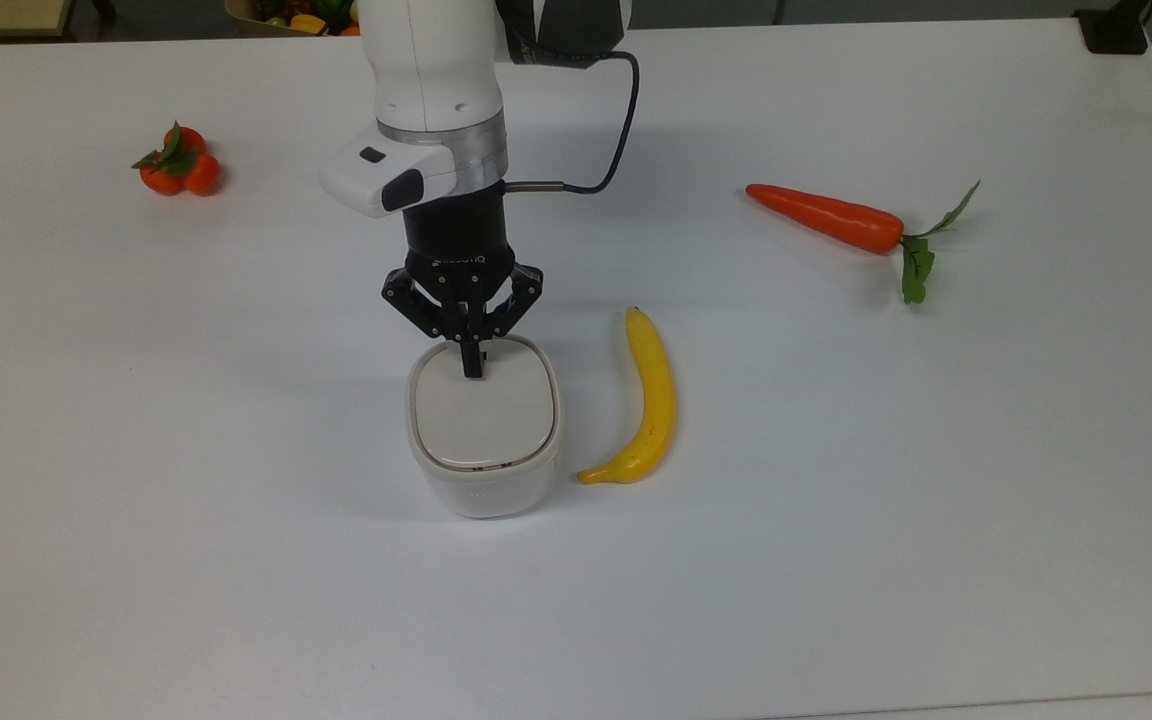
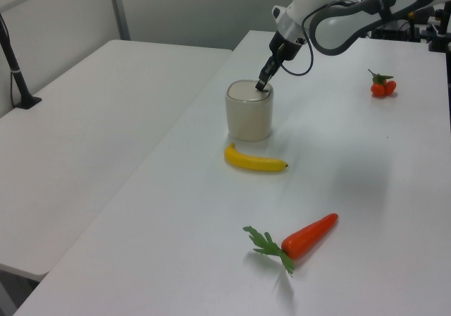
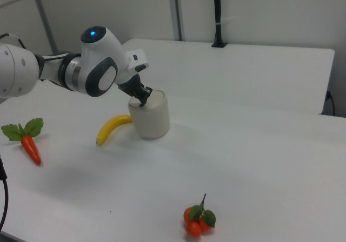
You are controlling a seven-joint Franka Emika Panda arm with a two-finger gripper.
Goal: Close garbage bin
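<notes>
The small white plastic rounded-square garbage bin (image 1: pixel 482 440) stands near the middle of the white table (image 1: pixel 836 500), with its beige hinged lid (image 1: pixel 481 411) lying flat and level inside the rim. The black two-finger gripper (image 1: pixel 473 372) of the white robot arm (image 1: pixel 431 90) points down at the lid's far edge in the top view; its fingers are drawn fully together into a single tip and grasp nothing, the tip resting on or just above the lid surface. The left view shows the same contact at the lid's right edge, and the lid appears seated with no visible gap. Judgement: the pressing-down step is at or near its end, and the closure looks complete. The next move calls for confirming that the lid has latched, then a straight vertical retreat so that the tip does not drag the lid or tip the bin. A yellow plastic banana (image 1: pixel 648 400) lies just beside the bin on the top view's right; an orange toy carrot with green leaves (image 1: pixel 836 222) and a cluster of small red tomatoes (image 1: pixel 178 165) lie well apart.
</notes>
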